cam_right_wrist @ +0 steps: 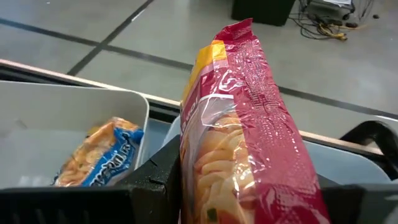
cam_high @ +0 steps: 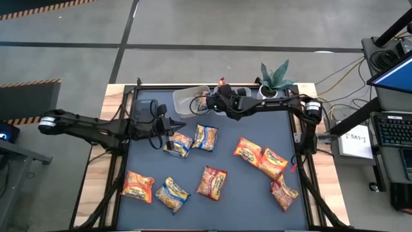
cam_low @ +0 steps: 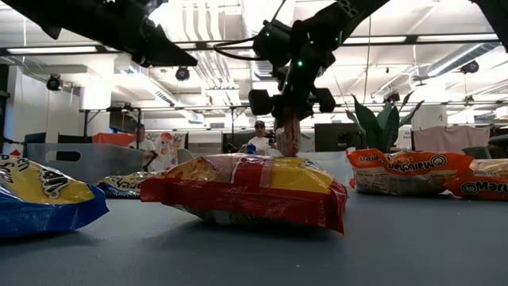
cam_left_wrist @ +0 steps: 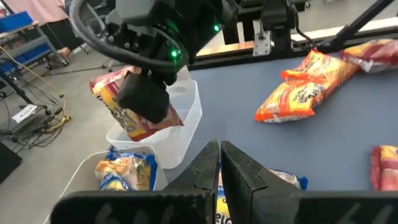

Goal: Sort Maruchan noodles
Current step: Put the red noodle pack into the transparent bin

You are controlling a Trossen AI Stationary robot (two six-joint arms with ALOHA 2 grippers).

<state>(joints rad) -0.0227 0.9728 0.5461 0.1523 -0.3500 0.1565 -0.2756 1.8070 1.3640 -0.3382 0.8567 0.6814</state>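
Pinching red packet (cam_right_wrist: pixel 249 143), fingers (cam_right_wrist: pixel 158 177) part-open

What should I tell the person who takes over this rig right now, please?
Right hand: shut on a red packet, held above the tubs at the table's far edge.
Left hand: shut, empty, over the mat near the yellow-blue packets.
Done: one yellow-blue packet lies in the left tub.
Left: drop the red packet in a tub; eight packets remain on the mat, yellow-blue, red and orange.
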